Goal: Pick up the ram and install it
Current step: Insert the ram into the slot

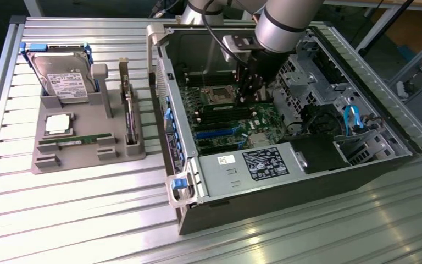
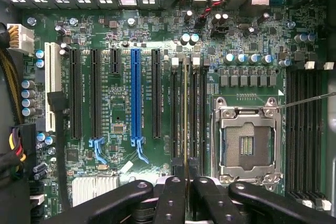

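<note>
The arm reaches down into the open computer case (image 1: 292,170), which lies on its side on the slatted metal table (image 1: 64,214). The gripper (image 1: 252,98) hangs low over the motherboard (image 1: 233,124), towards the exterior view's right of the bare processor socket (image 1: 215,96). In the wrist view the gripper (image 2: 186,182) is drawn narrow, its black fingertips (image 2: 173,184) pinched on the ram (image 2: 186,119), which shows edge-on as a thin line. The ram runs lengthwise in line with the row of memory slots (image 2: 175,114) just beside the processor socket (image 2: 247,140); whether it is seated in a slot I cannot tell. Well apart, on the exterior view's left, a grey tray (image 1: 86,160) holds a hard drive (image 1: 64,80), a silver processor (image 1: 57,124), a second green stick (image 1: 75,139) and an upright expansion card (image 1: 128,121).
</note>
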Tool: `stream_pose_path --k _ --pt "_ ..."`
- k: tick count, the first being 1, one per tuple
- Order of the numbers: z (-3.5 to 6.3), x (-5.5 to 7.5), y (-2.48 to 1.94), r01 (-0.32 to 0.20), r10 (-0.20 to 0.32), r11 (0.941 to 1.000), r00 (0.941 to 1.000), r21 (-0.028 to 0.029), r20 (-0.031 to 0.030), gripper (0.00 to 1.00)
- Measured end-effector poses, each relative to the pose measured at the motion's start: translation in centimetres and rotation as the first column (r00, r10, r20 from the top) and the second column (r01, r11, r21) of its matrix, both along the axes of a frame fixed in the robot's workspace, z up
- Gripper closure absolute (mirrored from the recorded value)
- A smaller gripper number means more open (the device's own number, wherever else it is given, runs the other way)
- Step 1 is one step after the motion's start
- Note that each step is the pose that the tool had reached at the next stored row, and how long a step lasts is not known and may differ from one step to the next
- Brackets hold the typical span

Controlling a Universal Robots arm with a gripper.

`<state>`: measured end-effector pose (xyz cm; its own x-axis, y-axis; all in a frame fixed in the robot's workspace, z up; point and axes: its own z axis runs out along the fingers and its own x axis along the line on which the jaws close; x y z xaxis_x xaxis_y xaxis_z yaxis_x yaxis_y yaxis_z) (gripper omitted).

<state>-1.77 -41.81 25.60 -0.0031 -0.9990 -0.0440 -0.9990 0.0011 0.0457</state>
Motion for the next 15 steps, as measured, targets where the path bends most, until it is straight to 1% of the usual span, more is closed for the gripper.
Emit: stream_pose_path --k 2,5,13,15 --pt "-0.23 -0.02 -0.02 0.001 -0.001 1.0 1.0 -0.0004 -0.0002 0.88" --pt "-0.48 -0.03 -0.18 0.002 -0.002 1.0 1.0 -0.0004 -0.0001 0.88" --pt "-0.49 -0.02 -0.31 0.002 -0.002 1.0 1.0 -0.0005 -0.0002 0.88" --pt "-0.65 -0.02 -0.31 0.002 -0.002 1.0 1.0 -0.0004 -0.0001 0.88"
